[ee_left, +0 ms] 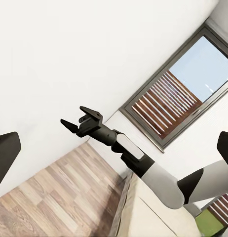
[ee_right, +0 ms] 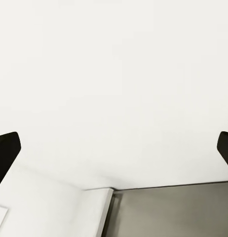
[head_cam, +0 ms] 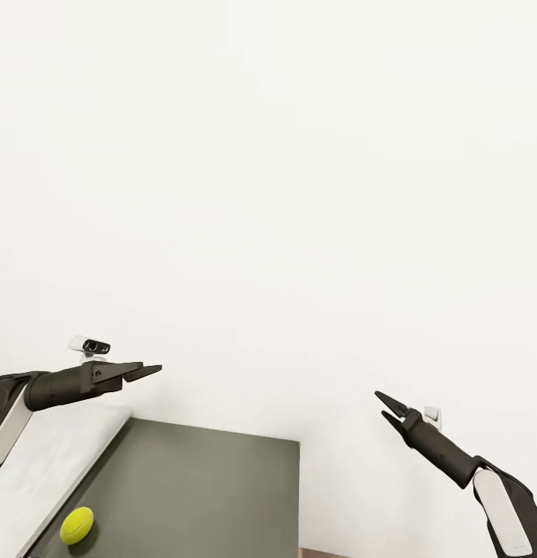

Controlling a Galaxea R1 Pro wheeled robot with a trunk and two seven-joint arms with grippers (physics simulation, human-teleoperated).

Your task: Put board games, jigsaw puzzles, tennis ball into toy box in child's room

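A yellow-green tennis ball (head_cam: pixel 76 525) lies on a dark grey top (head_cam: pixel 206 496), close to that top's edge beside the pale grey table (head_cam: pixel 51 465). My left gripper (head_cam: pixel 148 373) hovers open above and behind the ball, well clear of it; its fingertips (ee_left: pixel 5 158) stand far apart in the left wrist view. My right gripper (head_cam: pixel 383 404) is open in mid-air to the right of the dark top, with nothing between its fingers. It also appears open in the left wrist view as the right gripper (ee_left: pixel 77 121). In the right wrist view its fingertips (ee_right: pixel 5 153) are spread wide.
A plain white wall (head_cam: pixel 268 194) stands close ahead. The dark top (ee_right: pixel 178 212) ends at a right edge with a white panel (ee_right: pixel 94 212) beside it. The left wrist view looks across wood-plank floor (ee_left: pixel 59 192) to a grey-framed window (ee_left: pixel 178 94).
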